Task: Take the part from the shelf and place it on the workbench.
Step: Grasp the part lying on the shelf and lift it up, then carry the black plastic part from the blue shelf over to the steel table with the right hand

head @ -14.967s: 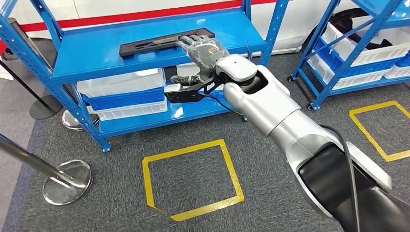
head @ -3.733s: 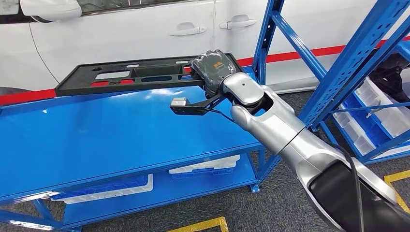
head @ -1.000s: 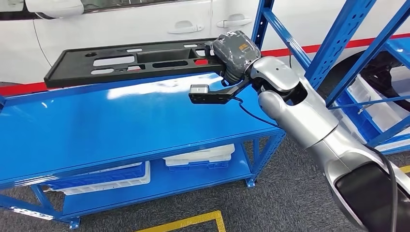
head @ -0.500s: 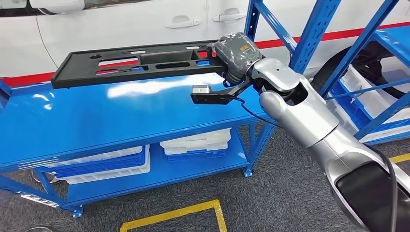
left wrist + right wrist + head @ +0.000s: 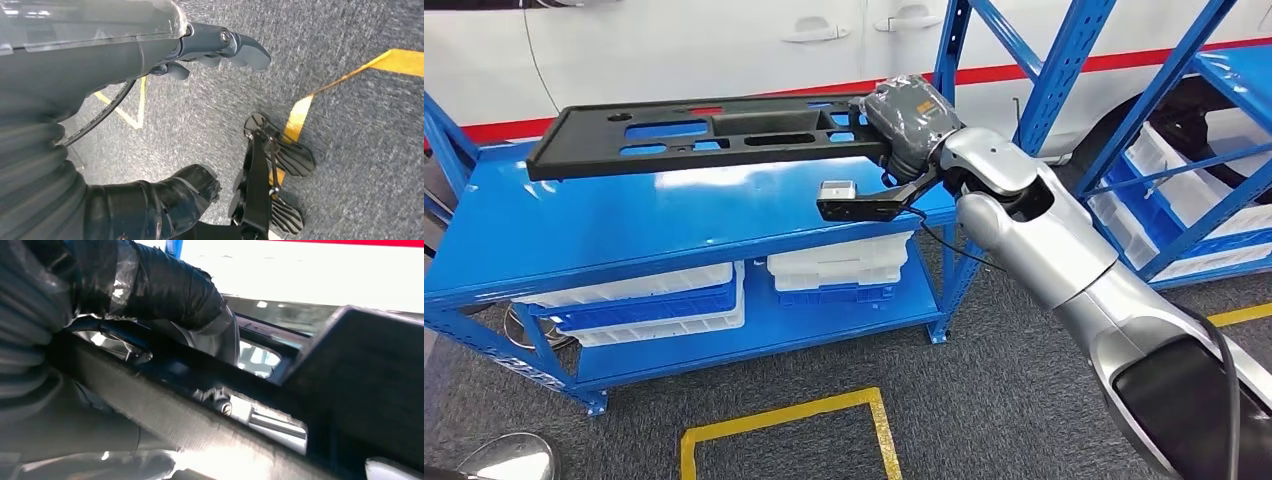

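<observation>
While the long black part (image 5: 709,135) hung in the air above the blue workbench (image 5: 624,235), we judged that the coming move turned on one relation: the part's long axis ran along the length of the bench top, roughly parallel to its rear edge, reaching from the hand toward the bench's left end; so it needed mostly carrying back, away from the bench, rather than any lowering. Our right hand (image 5: 909,118) gripped the part at its right-hand end, near the right rear corner of the bench; the far end was unsupported and looked level or only slightly drooped. From the right wrist view the dark thumb (image 5: 160,287) lay against the underside of the part (image 5: 210,425), the fingers closed round it, so we took the hold as firm; how deep the fingers reached over the top we could not tell. Whether the part's underside still touched the bench top we could not say, though a gap seemed to show beneath its front edge. Our left hand (image 5: 220,47) hung by the floor, well away from the bench, fingers loosely extended and holding nothing; the right arm was plainly the nearer.
</observation>
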### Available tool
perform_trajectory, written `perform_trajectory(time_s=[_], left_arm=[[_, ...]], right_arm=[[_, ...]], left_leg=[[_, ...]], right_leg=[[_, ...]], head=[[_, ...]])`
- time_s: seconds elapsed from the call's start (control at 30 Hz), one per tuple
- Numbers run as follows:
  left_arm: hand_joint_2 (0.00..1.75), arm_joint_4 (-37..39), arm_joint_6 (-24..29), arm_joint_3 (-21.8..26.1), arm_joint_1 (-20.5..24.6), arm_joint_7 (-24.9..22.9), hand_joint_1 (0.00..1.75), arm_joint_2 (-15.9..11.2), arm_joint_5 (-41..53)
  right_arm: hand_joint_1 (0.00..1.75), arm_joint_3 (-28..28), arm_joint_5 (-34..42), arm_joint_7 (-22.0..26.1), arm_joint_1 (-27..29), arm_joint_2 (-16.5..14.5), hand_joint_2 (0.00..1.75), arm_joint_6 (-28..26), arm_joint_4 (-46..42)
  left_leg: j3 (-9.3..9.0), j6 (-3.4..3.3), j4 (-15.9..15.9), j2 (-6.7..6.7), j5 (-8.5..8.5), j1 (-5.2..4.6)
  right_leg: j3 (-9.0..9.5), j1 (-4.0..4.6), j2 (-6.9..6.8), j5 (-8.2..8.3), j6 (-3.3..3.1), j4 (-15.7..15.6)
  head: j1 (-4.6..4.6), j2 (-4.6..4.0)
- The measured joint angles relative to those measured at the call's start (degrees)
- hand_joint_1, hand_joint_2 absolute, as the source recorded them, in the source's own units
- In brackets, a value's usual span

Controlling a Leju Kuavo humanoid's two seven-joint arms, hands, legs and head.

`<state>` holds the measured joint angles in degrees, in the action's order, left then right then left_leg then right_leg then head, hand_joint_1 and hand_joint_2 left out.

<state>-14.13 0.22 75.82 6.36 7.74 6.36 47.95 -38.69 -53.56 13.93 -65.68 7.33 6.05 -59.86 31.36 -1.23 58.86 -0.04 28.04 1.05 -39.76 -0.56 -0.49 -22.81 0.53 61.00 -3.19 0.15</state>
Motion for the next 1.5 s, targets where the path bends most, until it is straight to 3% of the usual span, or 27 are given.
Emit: perform_trajectory(time_s=[0.07, 0.13, 0.17, 0.2, 0.27, 0.3, 0.37, 0.43, 0.5, 0.53, 0.63, 0.67, 0.7, 0.73, 0.8, 0.87, 0.9, 0.97, 1.03, 1.13, 1.17, 1.23, 1.27, 1.3, 1.37, 1.4, 1.5], left_arm=[[1.75, -0.1, 0.1, 0.0, 0.1, 0.0, 0.00, 0.1, 0.0], [1.75, -0.2, 0.2, 0.0, 0.1, -0.1, 0.00, 0.1, 0.0], [1.75, -0.3, 0.2, 0.0, 0.0, -0.1, 0.00, 0.2, 0.0], [1.75, -0.3, 0.3, 0.0, 0.0, -0.2, 0.00, 0.2, 0.0], [1.75, -0.4, 0.3, 0.0, 0.0, -0.3, 0.00, 0.2, 0.1], [1.75, -0.4, 0.3, 0.0, 0.0, -0.4, 0.00, 0.3, 0.1], [1.75, -0.4, 0.4, -0.1, 0.0, -0.6, 0.00, 0.5, 0.2], [1.75, -0.5, 0.4, -0.1, -0.2, -0.8, 0.00, 0.6, 0.3], [1.75, -0.6, 0.5, -0.1, -0.2, -0.9, 0.00, 0.6, 0.4], [1.75, -0.6, 0.5, -0.1, -0.2, -0.9, 0.00, 0.6, 0.4], [1.75, -0.7, 0.5, -0.1, -0.2, -0.9, 0.00, 0.6, 0.4], [1.75, -0.8, 0.5, -0.1, -0.3, -0.9, 0.00, 0.6, 0.4], [1.75, -0.9, 0.5, -0.1, -0.3, -0.9, 0.00, 0.5, 0.4], [1.75, -0.9, 0.5, -0.1, -0.3, -0.9, 0.00, 0.5, 0.4], [1.75, -1.0, 0.5, -0.1, -0.2, -0.9, 0.00, 0.5, 0.4], [1.75, -1.1, 0.5, -0.1, -0.2, -0.9, 0.00, 0.5, 0.3], [1.75, -1.1, 0.5, -0.1, -0.3, -0.9, 0.00, 0.5, 0.2], [1.75, -1.1, 0.5, -0.1, -0.3, -0.9, 0.00, 0.5, 0.1], [1.75, -1.1, 0.4, -0.1, -0.2, -0.9, 0.00, 0.5, 0.1], [1.75, -1.1, 0.4, -0.1, -0.2, -0.9, 0.00, 0.5, 0.1], [1.75, -1.1, 0.5, -0.1, -0.2, -0.9, 0.00, 0.5, 0.1], [1.75, -1.1, 0.5, -0.1, -0.2, -0.9, 0.00, 0.5, 0.1], [1.75, -1.1, 0.5, -0.1, -0.2, -0.9, 0.00, 0.5, 0.1], [1.75, -1.1, 0.5, -0.1, -0.2, -0.9, 0.00, 0.7, 0.1], [1.75, -1.2, 0.4, -0.1, -0.2, -1.0, 0.00, 1.1, 0.1], [1.75, -1.2, 0.4, -0.1, -0.2, -1.0, 0.00, 1.3, 0.1], [1.75, -1.3, 0.5, -0.1, -0.3, -1.1, 0.00, 1.2, 0.1]], right_arm=[[1.75, 0.0, 0.1, 0.2, 0.0, 0.0, 1.75, -0.1, 0.4], [1.75, -0.2, 0.2, 0.4, 0.1, 0.0, 1.75, -0.1, 0.7], [1.75, -0.3, 0.3, 0.4, 0.1, 0.0, 1.75, -0.1, 0.8], [1.75, -0.5, 0.4, 0.5, 0.1, 0.1, 1.75, -0.1, 1.0], [1.75, -0.9, 0.5, 0.5, 0.1, 0.0, 1.75, -0.2, 1.2], [1.75, -1.0, 0.6, 0.5, 0.1, 0.0, 1.75, -0.3, 1.3], [1.75, -1.0, 0.6, 0.5, 0.0, -0.2, 1.75, -0.5, 1.3], [1.75, -1.1, 0.6, 0.5, 0.0, -0.3, 1.75, -0.9, 1.5], [1.75, -1.3, 0.5, 0.5, 0.0, -0.3, 1.75, -1.2, 1.7], [1.75, -1.4, 0.4, 0.5, 0.1, -0.4, 1.75, -1.3, 1.8], [1.75, -1.9, 0.0, 0.5, 0.1, -0.7, 1.75, -1.4, 2.1], [1.75, -2.1, 0.0, 0.5, 0.2, -0.7, 1.75, -1.4, 2.2], [1.75, -2.2, -0.1, 0.5, 0.3, -0.7, 1.75, -1.4, 2.3], [1.75, -2.2, -0.1, 0.5, 0.4, -0.7, 1.75, -1.4, 2.4], [1.75, -2.3, -0.1, 0.5, 0.4, -0.7, 1.75, -1.4, 2.5], [1.75, -2.2, -0.1, 0.4, 0.4, -0.8, 1.75, -1.5, 2.5], [1.75, -2.2, -0.1, 0.4, 0.4, -0.8, 1.75, -1.5, 2.6], [1.75, -2.3, -0.1, 0.3, 0.5, -0.9, 1.75, -1.6, 2.7], [1.75, -2.3, -0.1, 0.3, 0.6, -0.8, 1.75, -1.6, 2.9], [1.75, -2.4, -0.1, 0.3, 0.7, -0.9, 1.75, -1.6, 3.1], [1.75, -2.4, -0.1, 0.3, 0.7, -0.9, 1.75, -1.6, 3.2], [1.75, -2.5, -0.1, 0.3, 0.9, -0.9, 1.75, -1.6, 3.4], [1.75, -2.6, -0.1, 0.3, 0.9, -0.9, 1.75, -1.6, 3.5], [1.75, -2.6, -0.1, 0.3, 0.9, -1.0, 1.75, -1.6, 3.6], [1.75, -2.7, -0.2, 0.3, 0.7, -1.1, 1.75, -1.6, 3.7], [1.75, -2.7, -0.2, 0.3, 0.6, -1.2, 1.75, -1.6, 3.7], [1.75, -2.7, -0.3, 0.3, 0.5, -1.4, 1.75, -1.6, 4.0]], left_leg=[[1.46, -0.91, -0.2, 0.31, -1.51, 0.07], [3.25, -1.33, -0.2, 0.41, -2.86, -0.13], [4.15, -1.36, -0.1, 0.42, -3.52, -0.23], [5.05, -1.36, 0.0, 0.42, -4.18, -0.32], [6.66, -1.21, 0.1, 0.37, -5.43, -0.49], [7.29, -1.05, 0.2, 0.32, -5.97, -0.61], [7.94, -0.56, 0.1, 0.32, -7.10, -0.61], [8.07, 0.12, -0.6, 0.37, -8.43, -0.45], [8.58, 0.76, -0.7, 0.14, -8.01, -0.38], [9.20, 1.04, 0.5, 0.02, -6.15, -0.37], [11.52, 1.84, 10.2, -0.03, 1.74, 0.08], [11.82, 2.11, 13.3, -0.02, 2.45, 0.22], [11.47, 2.39, 15.1, -0.01, 1.85, 0.33], [10.27, 2.66, 15.0, -0.01, 0.34, 0.47], [5.38, 3.33, 9.5, -0.04, -1.71, 0.83], [0.72, 3.20, 2.6, -0.35, -0.43, 0.83], [-0.32, 2.93, 0.8, -0.50, 0.48, 0.69], [-0.10, 1.94, 0.3, -0.50, 0.36, 0.61], [0.79, 0.77, 0.3, -0.24, -0.49, 0.59], [2.70, -0.63, 0.3, 0.04, -2.02, 0.11], [3.35, -0.80, 0.4, 0.03, -2.51, -0.15], [4.44, -1.02, 0.5, -0.10, -3.33, -0.84], [4.84, -1.15, 0.5, -0.21, -3.71, -1.25], [5.17, -1.28, 0.5, -0.29, -4.04, -1.51], [5.66, -1.13, 0.4, -0.34, -4.87, -1.80], [5.86, -0.84, 0.2, -0.29, -5.34, -1.62], [6.39, 0.12, -0.7, -0.37, -6.30, -1.41]], right_leg=[[-1.43, -0.14, 0.34, -5.02, 0.36, 4.1], [-2.55, -0.17, 0.37, -9.88, 0.62, 11.1], [-2.53, -0.18, 0.37, -10.28, 0.66, 13.7], [-1.87, -0.17, 0.38, -9.33, 0.60, 14.9], [2.09, 0.01, 0.39, -5.99, 0.05, 11.6], [5.13, 0.26, 0.38, -5.64, -0.46, 7.7], [10.16, 0.77, 0.32, -7.00, -1.18, 0.1], [11.42, 1.10, 0.29, -7.34, -1.48, -3.1], [10.74, 0.79, -0.02, -5.58, -1.95, -4.0], [10.20, 0.50, -0.18, -4.64, -2.27, -4.6], [7.78, 0.17, -0.29, -2.47, -2.71, -4.6], [6.81, 0.14, -0.30, -1.91, -2.61, -4.3], [5.77, 0.06, -0.32, -1.38, -2.45, -3.9], [4.72, -0.06, -0.35, -0.91, -2.19, -3.5], [2.84, -0.27, -0.38, -0.21, -1.52, -2.5], [1.64, -0.16, -0.36, 0.44, -0.82, -1.6], [1.32, -0.01, -0.33, 0.86, -0.52, -1.5], [0.96, -0.07, -0.23, 1.40, -0.01, -1.3], [0.12, -0.25, -0.09, -0.95, 0.42, 0.4], [-2.35, -0.21, 0.05, -8.95, 0.61, 10.3], [-2.78, -0.10, 0.09, -10.27, 0.45, 13.4], [-1.30, 0.33, 0.18, -9.28, -0.47, 14.7], [0.90, 0.79, 0.28, -7.70, -1.44, 12.2], [3.55, 1.45, 0.45, -6.54, -2.87, 8.4], [8.14, 2.57, 0.57, -5.99, -5.32, 0.8], [9.13, 2.93, 0.62, -6.20, -5.98, -1.3], [9.34, 2.79, 0.43, -4.18, -5.83, -4.0]], head=[[0.05, 0.00], [0.08, 0.00], [0.08, 0.00], [0.08, 0.00], [0.07, 0.00], [0.07, 0.00], [0.05, 0.00], [0.10, 0.00], [0.13, 0.00], [0.11, 0.00], [0.07, -0.01], [0.07, -0.01], [0.07, -0.01], [0.07, -0.02], [0.05, -0.01], [0.09, 0.00], [0.11, 0.00], [0.13, 0.00], [0.15, 0.00], [0.15, -0.01], [0.15, -0.01], [0.15, -0.01], [0.15, 0.00], [0.14, 0.00], [0.02, -0.01], [-0.02, -0.01], [-0.03, 0.00]])
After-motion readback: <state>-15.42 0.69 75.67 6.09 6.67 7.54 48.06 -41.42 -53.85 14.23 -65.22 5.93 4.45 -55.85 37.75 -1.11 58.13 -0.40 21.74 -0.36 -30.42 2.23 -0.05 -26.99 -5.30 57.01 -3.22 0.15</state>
